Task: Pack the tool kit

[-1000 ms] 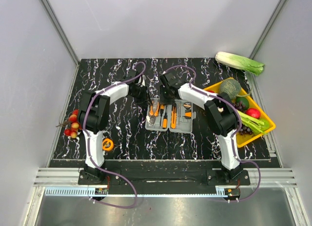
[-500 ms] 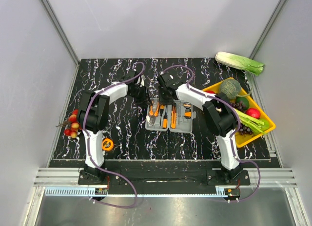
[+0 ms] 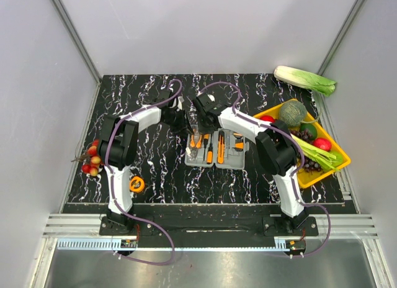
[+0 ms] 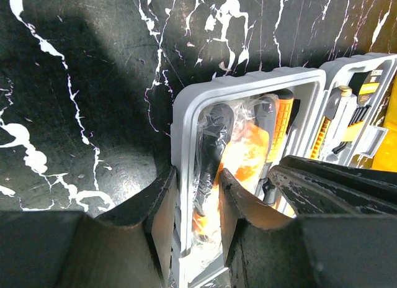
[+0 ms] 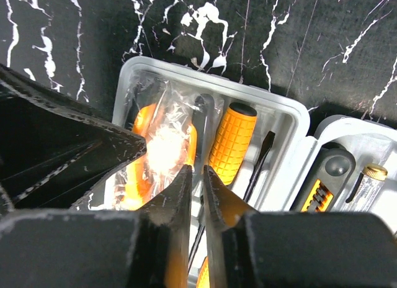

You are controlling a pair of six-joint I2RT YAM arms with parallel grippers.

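At bench centre: flat grey rectangular plastic hinged case [image 3: 217, 166] lies open on the black white-veined bench [image 3: 155, 170].
Contents: orange-and-black pliers in clear crinkled film [image 5: 158, 145] in the left half, beside an orange ribbed screwdriver [image 5: 231, 139].
Left tool [image 4: 195, 189]: partly spread, astride the case's left wall. Cannot tell whether it clamps.
Right tool [image 5: 197, 176]: fingers almost pressed together over the film's edge. Cannot tell what it pinches, if anything.
Handling, judged: case is light, stiff and liable to skate, so steady it by the wall. Film is slippery and soft.
Hold point, judged: across the pliers' handles, not on loose film.
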